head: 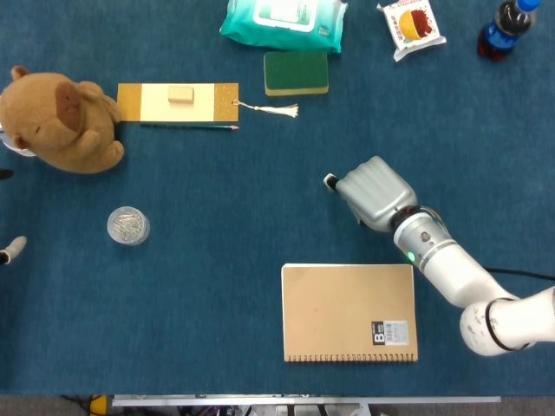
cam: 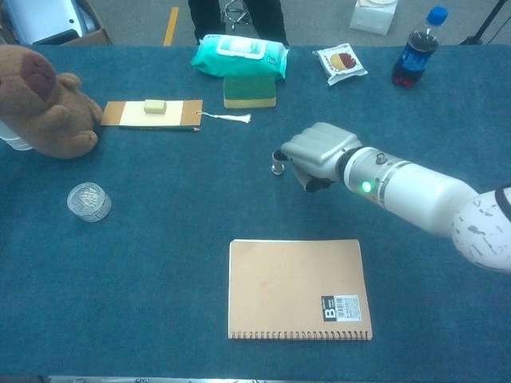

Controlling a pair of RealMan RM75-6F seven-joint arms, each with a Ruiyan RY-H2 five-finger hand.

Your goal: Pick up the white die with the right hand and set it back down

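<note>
The small white die (head: 329, 180) (cam: 277, 168) lies on the blue tablecloth near the middle of the table. My right hand (head: 375, 192) (cam: 319, 149) is over it from the right, knuckles up and fingers curled downward. A dark fingertip (cam: 277, 155) sits right on top of the die, and most of the die is hidden in the head view. The frames do not show whether the fingers pinch it. At the left edge of the head view only a small pale tip (head: 10, 248) shows, possibly of my left hand.
A brown spiral notebook (head: 349, 312) lies just in front of the right arm. A jar of clips (head: 128, 225) and a plush bear (head: 59, 120) are at the left. Bookmark card (head: 178, 102), green sponge (head: 296, 72), wipes pack (head: 284, 22), snack bag (head: 412, 26) and cola bottle (head: 504, 29) line the far side.
</note>
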